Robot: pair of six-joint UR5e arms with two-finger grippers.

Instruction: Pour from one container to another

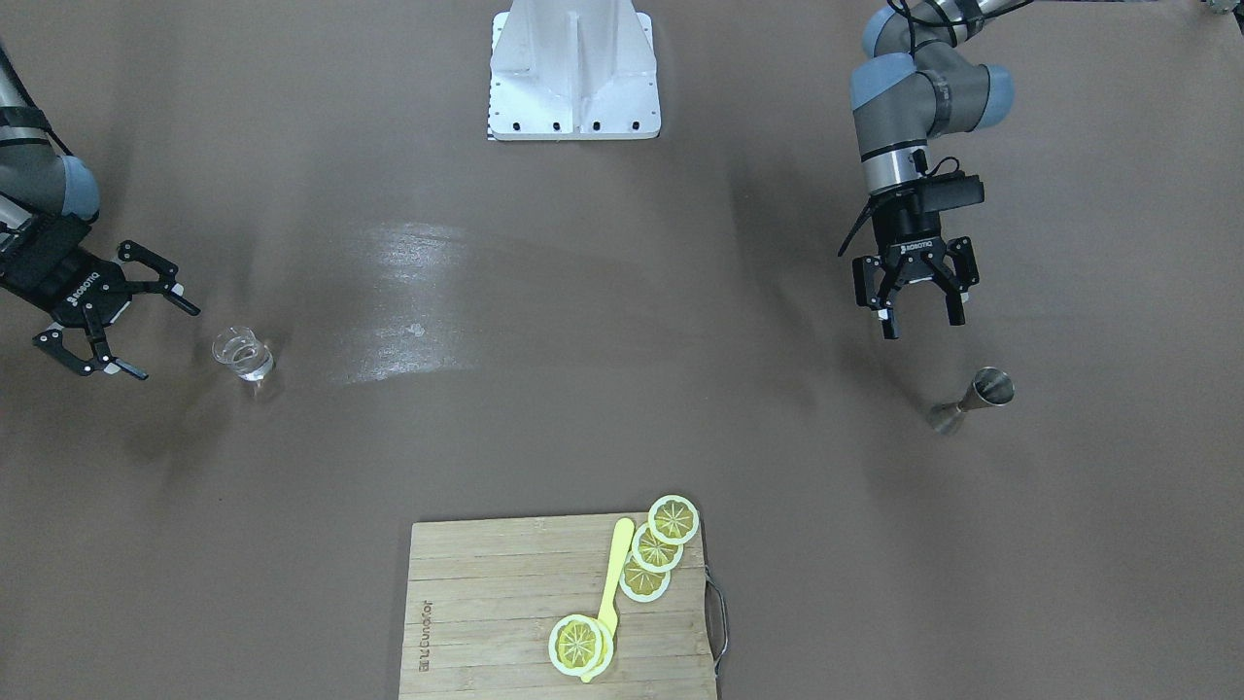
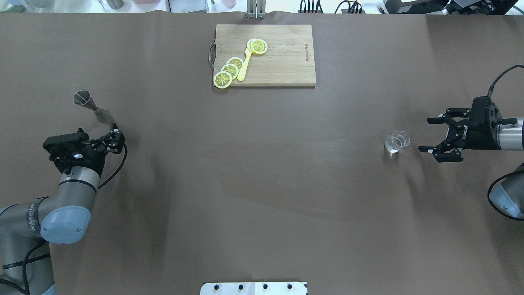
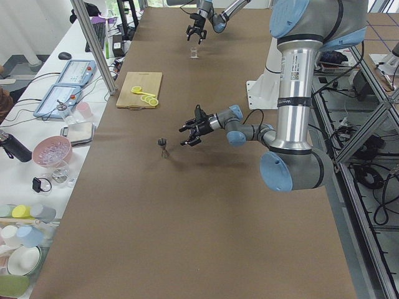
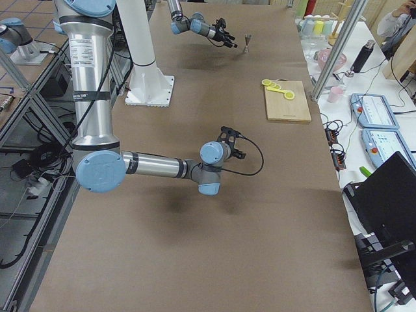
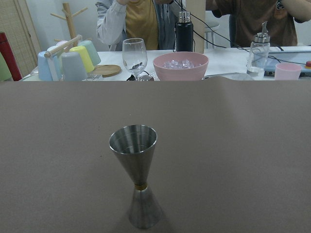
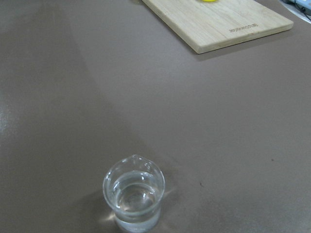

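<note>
While both gape empty, left tool (image 1: 923,324) faces jigger (image 1: 972,401), right tool (image 1: 163,340) (tilted down) faces glass (image 1: 243,355).

At the top centre of the overhead view you see a wooden cutting board (image 2: 282,61) carrying lemon slices (image 2: 223,79) and a yellow utensil (image 2: 243,67), while along the top of the left wrist view you find a pink bowl (image 5: 180,65), a wine glass (image 5: 134,56) and a black bottle (image 5: 184,36).

Bare table (image 2: 262,184) on every side of the glass (image 2: 396,142), with an open lane to the spread right jaws nearby. Bare table likewise round the jigger (image 2: 91,105), left jaws spread near its base. Only obstacle: cutting board (image 2: 282,61) with lemon slices (image 2: 230,70) at the far edge, well apart from both.
</note>
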